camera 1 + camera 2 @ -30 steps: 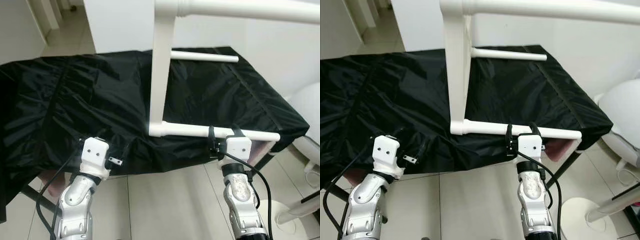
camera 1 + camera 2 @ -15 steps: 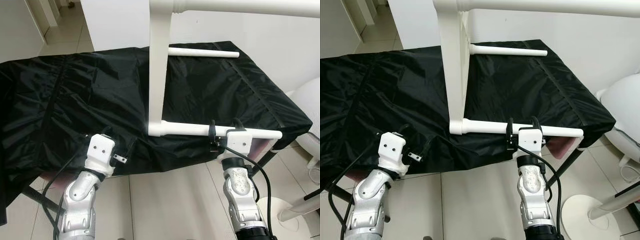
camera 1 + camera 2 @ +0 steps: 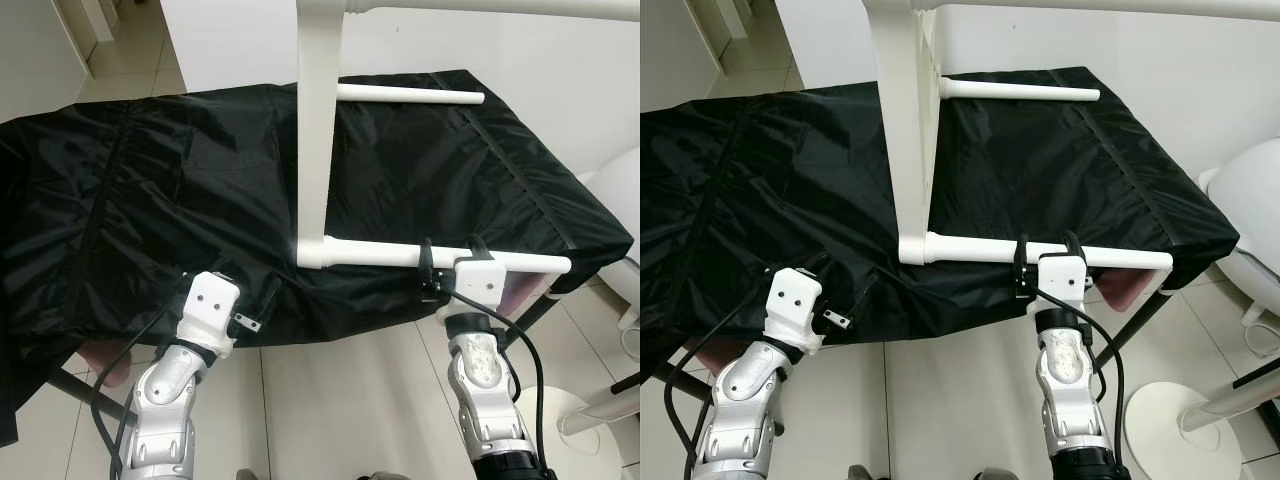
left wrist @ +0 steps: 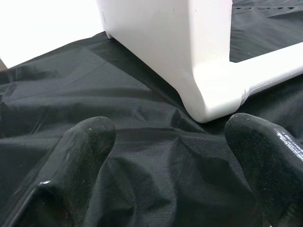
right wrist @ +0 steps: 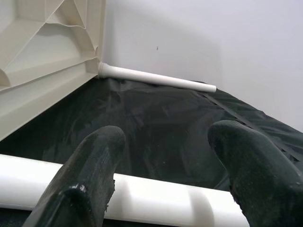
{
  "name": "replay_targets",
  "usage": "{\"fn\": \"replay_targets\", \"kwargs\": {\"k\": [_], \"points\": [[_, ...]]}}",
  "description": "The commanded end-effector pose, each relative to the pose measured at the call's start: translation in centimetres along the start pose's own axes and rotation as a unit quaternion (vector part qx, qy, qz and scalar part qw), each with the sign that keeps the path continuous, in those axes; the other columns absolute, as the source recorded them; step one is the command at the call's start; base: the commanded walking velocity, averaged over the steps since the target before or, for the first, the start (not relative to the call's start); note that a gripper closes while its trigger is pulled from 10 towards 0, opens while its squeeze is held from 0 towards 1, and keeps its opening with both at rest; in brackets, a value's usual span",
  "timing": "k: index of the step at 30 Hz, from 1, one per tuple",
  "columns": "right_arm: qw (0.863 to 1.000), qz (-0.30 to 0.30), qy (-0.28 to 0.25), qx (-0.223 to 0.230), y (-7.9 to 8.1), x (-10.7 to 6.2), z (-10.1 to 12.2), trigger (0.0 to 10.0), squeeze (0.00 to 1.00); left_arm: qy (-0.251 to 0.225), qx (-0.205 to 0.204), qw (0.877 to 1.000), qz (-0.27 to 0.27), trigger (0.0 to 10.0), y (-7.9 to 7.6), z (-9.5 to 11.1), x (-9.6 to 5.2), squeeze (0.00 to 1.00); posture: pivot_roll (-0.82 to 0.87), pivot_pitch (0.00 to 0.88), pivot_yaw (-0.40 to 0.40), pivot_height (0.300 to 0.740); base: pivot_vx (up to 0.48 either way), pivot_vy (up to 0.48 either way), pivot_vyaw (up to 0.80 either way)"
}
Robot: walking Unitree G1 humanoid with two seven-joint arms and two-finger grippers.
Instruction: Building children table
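Tiled floor [image 3: 330, 390], white walls, a work surface draped in a black cloth [image 3: 150, 190] that sags over the near edge. On it stands the white children table [image 3: 318, 130], tipped on its side: the flat top rises upright from the cloth, so the legs stick out level instead of down. Probably set this way so the legs can be reached and pushed home from the side.

Legs counted: two resting low, the near leg [image 3: 400, 256] along the front edge of the cloth and the far leg [image 3: 410, 95] at the back by the wall; a third bar [image 3: 500, 8] runs along the top of the head views, looks like an upper leg. A fourth can't be made out.

The right gripper [image 3: 450, 262] reaches over the near leg, both black fingers lying across it, fingers spread and not visibly pressing, so parted along the leg rather than clamped. Likely steadying or about to seize it.

The left gripper [image 3: 262, 300] sits low at the front edge of the cloth, fingers [image 4: 80, 151] apart with nothing between them, aimed at the table's lower corner [image 4: 213, 94] just ahead. Looks ready to brace that corner.

A round white object [image 3: 1250, 200] stands off to the right, apart from the cloth.
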State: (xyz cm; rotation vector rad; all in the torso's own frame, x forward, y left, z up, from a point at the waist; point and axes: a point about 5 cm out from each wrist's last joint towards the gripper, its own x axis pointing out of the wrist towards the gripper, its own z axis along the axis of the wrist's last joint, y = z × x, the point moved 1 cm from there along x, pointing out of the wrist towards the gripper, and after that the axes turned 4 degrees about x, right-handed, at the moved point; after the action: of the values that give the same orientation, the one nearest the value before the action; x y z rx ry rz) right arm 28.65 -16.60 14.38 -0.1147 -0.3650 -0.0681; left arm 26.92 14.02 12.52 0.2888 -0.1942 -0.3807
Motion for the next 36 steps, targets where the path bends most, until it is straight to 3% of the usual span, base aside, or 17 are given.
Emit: {"fn": "replay_targets", "kwargs": {"k": [1, 11, 25, 36], "points": [[1.0, 0.005, 0.008, -0.004, -0.2, 0.1, -0.2, 10.0, 0.0, -0.001, -0.031, 0.993, 0.112, 10.0, 0.3, 0.5, 0.4, 0.0, -0.15, 0.087, 0.054, 0.74, 0.0, 0.0, 0.0], [1.0, 0.015, 0.008, -0.009, -0.4, 0.8, -0.2, 10.0, 0.0, -0.002, -0.019, 0.993, 0.113, 10.0, 0.7, 0.8, 0.7, 0.0, -0.13, 0.089, 0.022, 0.74, 0.0, 0.0, 0.0], [0.999, 0.038, 0.002, -0.001, 0.5, 1.6, -0.2, 10.0, 0.0, -0.017, -0.021, 0.997, 0.076, 10.0, -0.8, 1.7, 1.9, 0.0, -0.12, 0.043, 0.01, 0.74, 0.0, 0.0, 0.0], [0.999, 0.043, -0.001, 0.001, 0.7, 1.7, -0.2, 10.0, 0.0, -0.025, -0.01, 0.997, 0.074, 10.0, -0.6, 1.9, 1.6, 0.0, -0.11, 0.045, 0.01, 0.74, 0.0, 0.0, 0.0]]}}
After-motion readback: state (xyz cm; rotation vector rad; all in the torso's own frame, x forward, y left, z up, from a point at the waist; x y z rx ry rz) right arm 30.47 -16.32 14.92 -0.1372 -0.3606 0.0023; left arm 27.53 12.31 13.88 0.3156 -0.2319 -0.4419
